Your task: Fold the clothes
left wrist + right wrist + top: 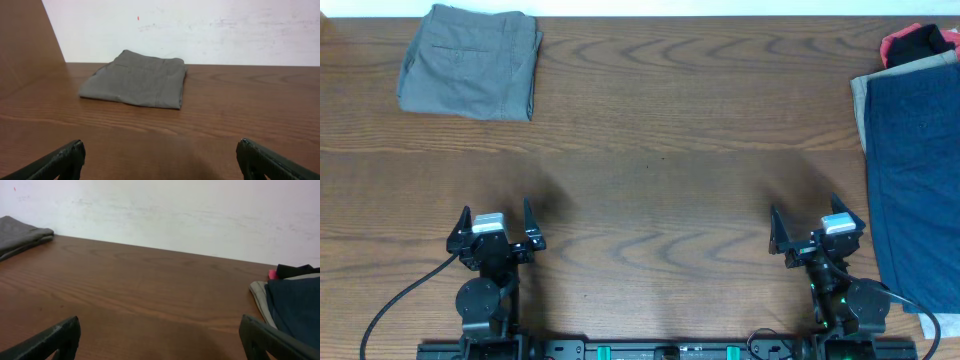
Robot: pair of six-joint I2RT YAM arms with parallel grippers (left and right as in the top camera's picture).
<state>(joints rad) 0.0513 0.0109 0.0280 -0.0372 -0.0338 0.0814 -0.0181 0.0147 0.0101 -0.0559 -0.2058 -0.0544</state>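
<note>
A folded grey-olive pair of shorts (470, 60) lies at the table's far left; it also shows in the left wrist view (137, 80) and at the left edge of the right wrist view (20, 236). A dark navy pair of shorts (915, 170) lies spread at the right edge on top of a beige pair (860, 100); both show in the right wrist view, navy (295, 312) and beige (259, 295). My left gripper (495, 232) is open and empty near the front edge, as the left wrist view (160, 160) shows. My right gripper (817, 235) is open and empty, just left of the navy shorts, jaws wide in its wrist view (160, 337).
A red and black garment (920, 42) lies bunched at the far right corner, behind the navy pair. The wooden table (650, 150) runs between the two piles. A white wall (200, 30) stands behind the table's far edge.
</note>
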